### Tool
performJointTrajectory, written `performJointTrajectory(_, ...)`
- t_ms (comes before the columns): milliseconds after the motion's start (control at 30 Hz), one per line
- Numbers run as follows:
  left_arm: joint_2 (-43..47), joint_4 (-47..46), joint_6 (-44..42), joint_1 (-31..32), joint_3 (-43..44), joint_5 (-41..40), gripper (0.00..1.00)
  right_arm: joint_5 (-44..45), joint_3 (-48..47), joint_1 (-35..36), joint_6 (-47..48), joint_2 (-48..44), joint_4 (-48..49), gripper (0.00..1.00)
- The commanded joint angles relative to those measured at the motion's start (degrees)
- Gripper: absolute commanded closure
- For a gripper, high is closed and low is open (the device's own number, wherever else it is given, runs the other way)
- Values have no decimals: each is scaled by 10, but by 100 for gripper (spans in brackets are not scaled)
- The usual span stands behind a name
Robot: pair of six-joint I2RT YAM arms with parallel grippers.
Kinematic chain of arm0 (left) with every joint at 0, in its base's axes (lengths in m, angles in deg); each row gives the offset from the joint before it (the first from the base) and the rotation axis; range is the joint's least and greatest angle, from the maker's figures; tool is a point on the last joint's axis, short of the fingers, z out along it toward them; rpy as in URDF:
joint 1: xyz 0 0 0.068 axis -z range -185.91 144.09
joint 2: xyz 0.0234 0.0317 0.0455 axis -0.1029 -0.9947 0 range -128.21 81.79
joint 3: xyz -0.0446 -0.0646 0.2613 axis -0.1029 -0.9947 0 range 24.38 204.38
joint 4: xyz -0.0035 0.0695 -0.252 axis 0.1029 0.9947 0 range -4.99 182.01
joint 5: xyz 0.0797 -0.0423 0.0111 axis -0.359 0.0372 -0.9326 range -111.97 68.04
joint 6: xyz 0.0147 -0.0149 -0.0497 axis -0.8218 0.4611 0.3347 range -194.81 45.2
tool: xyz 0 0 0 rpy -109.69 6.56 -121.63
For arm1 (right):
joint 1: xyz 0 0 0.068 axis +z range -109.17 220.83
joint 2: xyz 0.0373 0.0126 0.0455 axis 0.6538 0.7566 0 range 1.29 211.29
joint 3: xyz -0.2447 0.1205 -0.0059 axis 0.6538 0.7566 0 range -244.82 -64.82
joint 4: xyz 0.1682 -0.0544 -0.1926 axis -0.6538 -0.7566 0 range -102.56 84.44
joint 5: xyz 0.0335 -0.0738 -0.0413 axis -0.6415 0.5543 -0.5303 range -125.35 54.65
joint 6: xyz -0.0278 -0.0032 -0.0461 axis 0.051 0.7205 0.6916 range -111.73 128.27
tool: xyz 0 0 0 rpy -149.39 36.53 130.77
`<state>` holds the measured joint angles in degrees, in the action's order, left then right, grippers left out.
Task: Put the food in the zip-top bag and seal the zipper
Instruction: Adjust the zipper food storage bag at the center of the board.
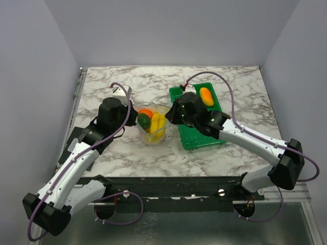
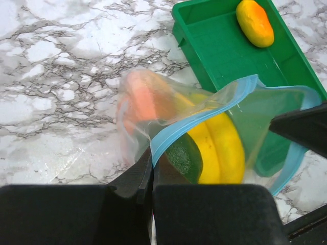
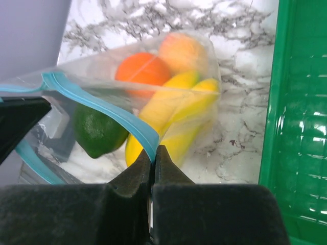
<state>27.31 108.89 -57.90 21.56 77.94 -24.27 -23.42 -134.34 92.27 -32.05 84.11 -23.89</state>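
Top external: zip-top bag [image 1: 152, 133] mid-table with food [image 1: 154, 122] inside, green tray [image 1: 199, 138] at its 3 o'clock. We see left gripper [image 2: 152, 159] and right gripper [image 3: 153, 154] both pinched tight on the zipper [image 2: 204, 109] — mouth gaping. Risk: one orange-yellow fruit [image 1: 206, 96] lies in the tray — sealing now would strand it, and an uneven pull could tip the bag.

Veined white marble table [image 1: 230, 87], green tray [image 1: 196, 139] and clear zip-top bag [image 1: 153, 137] side by side on it
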Motion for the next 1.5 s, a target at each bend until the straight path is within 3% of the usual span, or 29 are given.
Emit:
performJointTrajectory(0, 25, 35, 6, 1, 22, -44, 100, 51, -38, 4, 46, -32, -36, 100)
performJointTrajectory(433, 25, 134, 30, 2, 52, -105, 100, 107, -4, 4, 67, -61, -57, 100)
performJointTrajectory(767, -17, 78, 76, 1, -37, -62, 100, 37, 7, 3, 40, 15, -18, 99)
performJointTrajectory(1233, -32, 101, 47, 1, 115, -58, 100, 79, -119, 4, 102, -21, -64, 99)
performJointTrajectory(1467, -48, 84, 47, 1, 61, -93, 100, 66, -59, 3, 81, 11, -32, 99)
